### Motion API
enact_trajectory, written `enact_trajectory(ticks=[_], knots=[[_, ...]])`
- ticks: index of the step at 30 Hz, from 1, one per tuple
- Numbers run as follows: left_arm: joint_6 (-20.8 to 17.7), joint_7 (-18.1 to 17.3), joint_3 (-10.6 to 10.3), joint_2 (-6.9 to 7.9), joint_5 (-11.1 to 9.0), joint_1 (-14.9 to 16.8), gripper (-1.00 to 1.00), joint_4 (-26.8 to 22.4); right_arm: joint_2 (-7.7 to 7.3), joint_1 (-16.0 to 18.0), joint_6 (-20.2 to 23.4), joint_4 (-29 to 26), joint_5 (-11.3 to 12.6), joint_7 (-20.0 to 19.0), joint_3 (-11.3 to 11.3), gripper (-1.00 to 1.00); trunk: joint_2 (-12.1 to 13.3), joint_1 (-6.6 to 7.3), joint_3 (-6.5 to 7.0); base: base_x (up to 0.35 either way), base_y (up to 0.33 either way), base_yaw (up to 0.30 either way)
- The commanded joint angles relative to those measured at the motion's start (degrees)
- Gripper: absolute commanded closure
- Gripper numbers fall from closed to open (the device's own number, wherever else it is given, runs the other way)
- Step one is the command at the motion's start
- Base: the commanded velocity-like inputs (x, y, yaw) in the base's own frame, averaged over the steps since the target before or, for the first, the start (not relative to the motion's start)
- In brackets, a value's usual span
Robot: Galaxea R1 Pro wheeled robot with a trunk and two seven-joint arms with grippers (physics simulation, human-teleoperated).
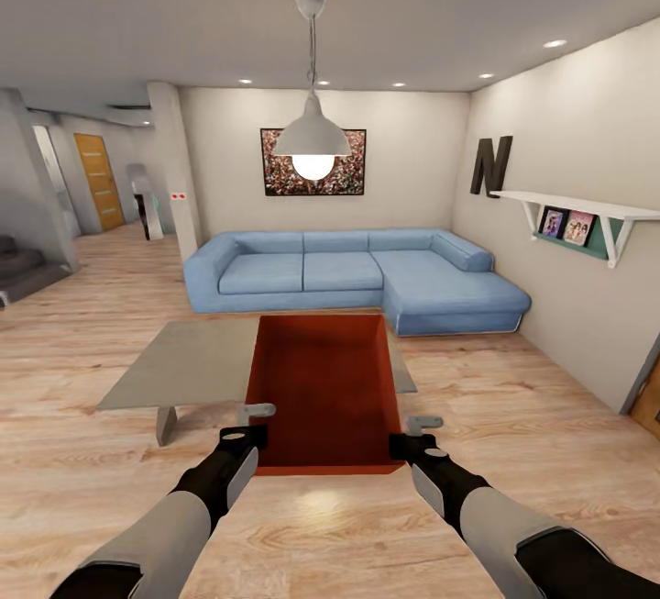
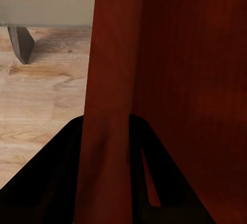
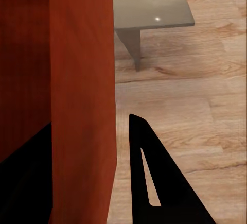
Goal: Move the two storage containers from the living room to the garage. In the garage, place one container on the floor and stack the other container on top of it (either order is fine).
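Early going: one red bin (image 1: 325, 388) lifted beside the living-room coffee table, left hand (image 1: 246, 438) and right hand (image 1: 408, 443) clamping opposite walls; garage trip, stacking ahead.

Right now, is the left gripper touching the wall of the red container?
Touching. In the left wrist view, the storage container wall runs between the left gripper, with the dark fingers pressed against both faces and no gap visible.

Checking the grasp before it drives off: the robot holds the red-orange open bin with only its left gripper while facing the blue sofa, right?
Not quite: both grippers hold it. In the head view, the left gripper and right gripper grip opposite side walls of the red-orange open bin, facing the blue sectional sofa.
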State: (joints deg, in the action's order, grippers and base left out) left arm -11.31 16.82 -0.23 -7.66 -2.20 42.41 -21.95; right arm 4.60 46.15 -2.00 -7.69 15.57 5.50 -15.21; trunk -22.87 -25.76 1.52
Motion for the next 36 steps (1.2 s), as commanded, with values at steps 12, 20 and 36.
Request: enact_trajectory(ticks=[12,20,36], knots=[[-0.5,0.5,1.5,0.37,1.1,0.0,1.0,-0.4,0.06,0.0,-0.2,0.0,0.7,0.5,0.3,1.0,0.0,-0.02,-0.02,0.0,0.0,0.291],[-0.5,0.6,1.5,0.37,1.1,0.0,1.0,-0.4,0.06,0.0,-0.2,0.0,0.8,0.6,0.3,1.0,0.0,-0.02,-0.02,0.0,0.0,0.3],[-0.5,0.6,1.5,0.37,1.2,0.0,1.0,-0.4,0.06,0.0,-0.1,0.0,0.8,0.9,0.3,1.0,0.0,-0.02,-0.02,0.0,0.0,0.3]])
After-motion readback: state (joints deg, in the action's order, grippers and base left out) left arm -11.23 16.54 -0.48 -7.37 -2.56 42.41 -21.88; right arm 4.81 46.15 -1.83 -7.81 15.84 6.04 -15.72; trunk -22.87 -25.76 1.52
